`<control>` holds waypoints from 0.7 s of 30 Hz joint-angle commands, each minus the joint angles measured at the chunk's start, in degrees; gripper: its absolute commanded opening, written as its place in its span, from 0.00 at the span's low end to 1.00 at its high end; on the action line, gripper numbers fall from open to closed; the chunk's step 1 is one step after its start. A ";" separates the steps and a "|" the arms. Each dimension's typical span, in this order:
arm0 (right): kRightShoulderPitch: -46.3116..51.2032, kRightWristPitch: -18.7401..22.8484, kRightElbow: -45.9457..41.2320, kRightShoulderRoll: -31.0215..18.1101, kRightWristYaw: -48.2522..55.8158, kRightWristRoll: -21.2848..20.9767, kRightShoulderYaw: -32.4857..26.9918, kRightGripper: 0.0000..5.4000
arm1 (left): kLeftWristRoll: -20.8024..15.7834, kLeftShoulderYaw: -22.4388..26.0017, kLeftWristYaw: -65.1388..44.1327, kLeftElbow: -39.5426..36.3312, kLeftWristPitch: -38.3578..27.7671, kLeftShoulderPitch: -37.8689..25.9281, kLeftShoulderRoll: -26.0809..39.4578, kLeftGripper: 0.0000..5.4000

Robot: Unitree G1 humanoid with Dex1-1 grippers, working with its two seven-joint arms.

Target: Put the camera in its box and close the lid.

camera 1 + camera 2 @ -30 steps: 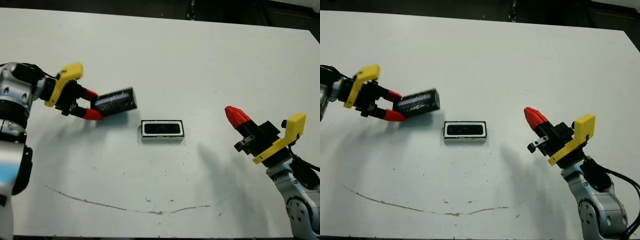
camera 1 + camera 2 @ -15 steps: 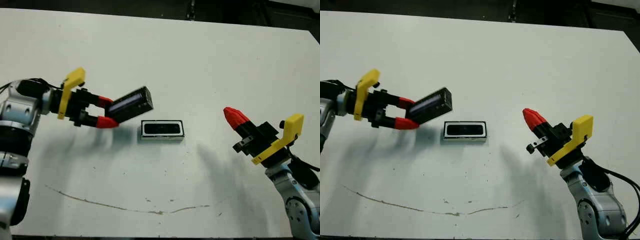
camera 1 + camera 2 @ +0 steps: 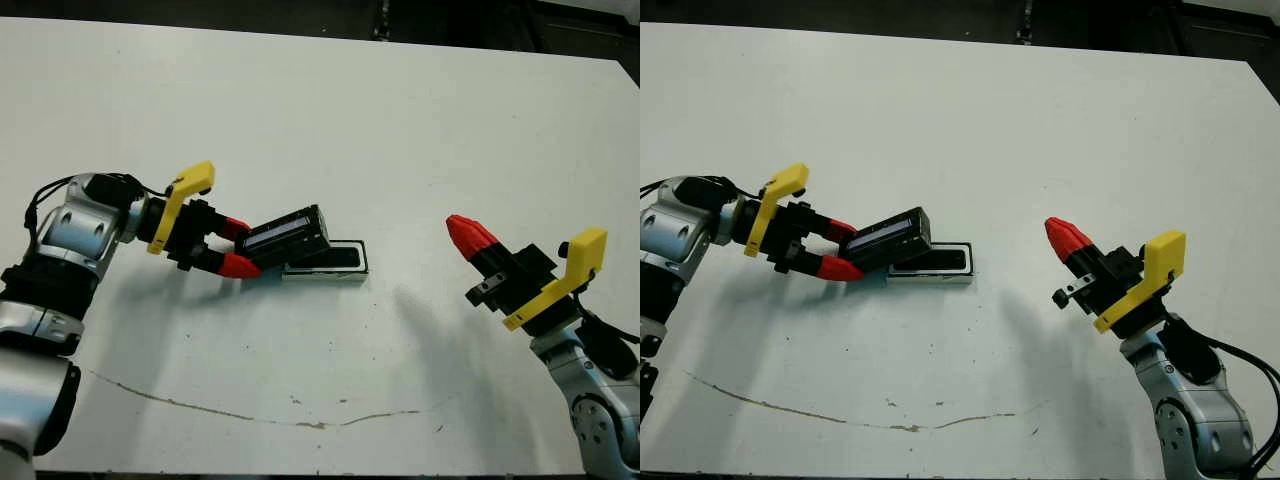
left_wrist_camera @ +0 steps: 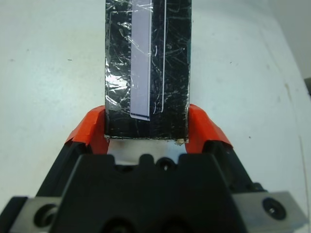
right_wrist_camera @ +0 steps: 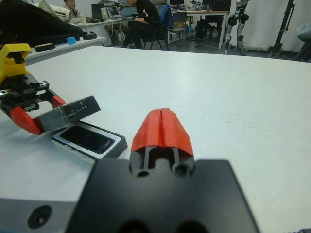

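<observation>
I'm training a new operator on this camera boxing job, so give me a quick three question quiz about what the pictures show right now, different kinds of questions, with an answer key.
1. True or false: the left gripper holds the lid by one end, tilted over the box.
2. Multiple choice: the camera is
A. held by the right gripper
B. lying in the box, screen up
C. on the table beyond the box
3. Fill in: the right gripper's fingers are ____ and hold nothing.

Key: 1 true; 2 B; 3 shut
</observation>
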 commanded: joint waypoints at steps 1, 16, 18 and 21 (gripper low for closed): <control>0.78 -0.67 0.42 -0.35 0.32 -0.66 -0.08 0.00 | 1.04 -1.66 0.54 -0.36 0.47 -0.56 -0.76 0.59; 0.92 -0.50 0.22 -0.30 0.02 -0.68 -0.22 0.00 | -1.70 -3.74 -3.30 -1.92 6.75 -1.05 -3.10 0.59; 0.95 -0.54 0.23 -0.22 0.06 -0.57 -0.26 0.00 | -2.57 -3.67 -3.57 -3.31 8.44 -0.63 -3.21 0.59; 0.91 -0.15 0.25 -0.31 0.27 -0.03 -0.39 0.00 | -2.94 -4.23 -3.70 -6.07 10.11 -0.06 -2.92 0.59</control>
